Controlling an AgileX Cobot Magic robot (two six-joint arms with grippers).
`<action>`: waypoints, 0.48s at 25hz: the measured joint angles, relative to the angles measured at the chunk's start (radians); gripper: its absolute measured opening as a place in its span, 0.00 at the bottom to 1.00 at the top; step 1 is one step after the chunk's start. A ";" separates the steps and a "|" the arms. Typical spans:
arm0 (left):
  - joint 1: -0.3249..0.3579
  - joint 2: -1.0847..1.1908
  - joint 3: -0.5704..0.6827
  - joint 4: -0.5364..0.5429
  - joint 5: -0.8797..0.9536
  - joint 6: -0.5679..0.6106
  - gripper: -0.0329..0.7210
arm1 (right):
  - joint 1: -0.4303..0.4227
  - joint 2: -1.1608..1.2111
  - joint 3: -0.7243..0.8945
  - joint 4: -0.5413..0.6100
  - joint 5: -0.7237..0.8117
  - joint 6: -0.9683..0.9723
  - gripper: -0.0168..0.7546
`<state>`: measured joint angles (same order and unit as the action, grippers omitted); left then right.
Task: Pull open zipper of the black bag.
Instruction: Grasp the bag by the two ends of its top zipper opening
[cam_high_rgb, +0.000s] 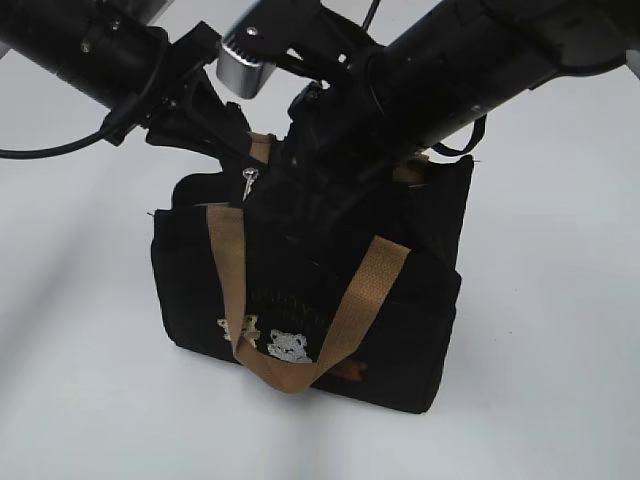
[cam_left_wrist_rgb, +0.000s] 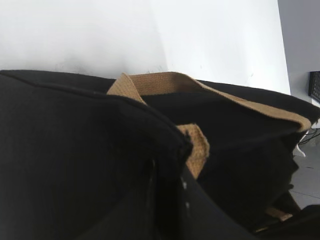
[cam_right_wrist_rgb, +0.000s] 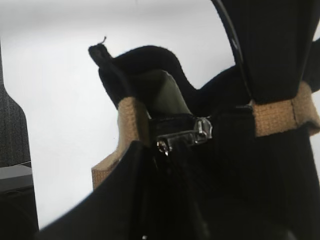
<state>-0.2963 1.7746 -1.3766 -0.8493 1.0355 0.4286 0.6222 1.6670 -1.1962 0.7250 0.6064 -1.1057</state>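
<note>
Right wrist view: zipper (cam_right_wrist_rgb: 182, 136) at top edge of black bag (cam_right_wrist_rgb: 260, 190), just past tan handle (cam_right_wrist_rgb: 132, 122). Right claw aiming at tab, grip unclear. Left claw in view, pressed together, apparently steadying bag. Next: pinch tab, drag along track.

My two arms come in from the top corners and meet over the black bag (cam_high_rgb: 310, 290), which stands on the white table (cam_high_rgb: 90, 400). My left arm (cam_high_rgb: 100, 50) reaches from the upper left, my right arm (cam_high_rgb: 480, 60) from the upper right; both ends sit down at the bag's top edge, black against black, so I cannot tell how my jaws stand. The silver zipper pull (cam_high_rgb: 248, 180) hangs at the top edge, left of centre. A tan handle (cam_high_rgb: 300, 300) droops down the near face over two embroidered bears (cam_high_rgb: 288, 347).
</note>
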 joint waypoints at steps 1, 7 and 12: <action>0.000 0.000 0.000 0.000 0.000 0.000 0.08 | 0.000 0.000 0.000 -0.001 0.000 0.001 0.16; 0.000 0.000 0.000 0.000 0.003 0.000 0.08 | 0.000 0.000 -0.001 -0.002 -0.002 0.017 0.02; 0.000 0.000 0.000 0.000 0.003 0.000 0.08 | 0.000 -0.036 0.000 -0.007 -0.005 0.040 0.02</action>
<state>-0.2963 1.7746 -1.3766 -0.8492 1.0385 0.4286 0.6222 1.6305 -1.1960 0.7181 0.6016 -1.0654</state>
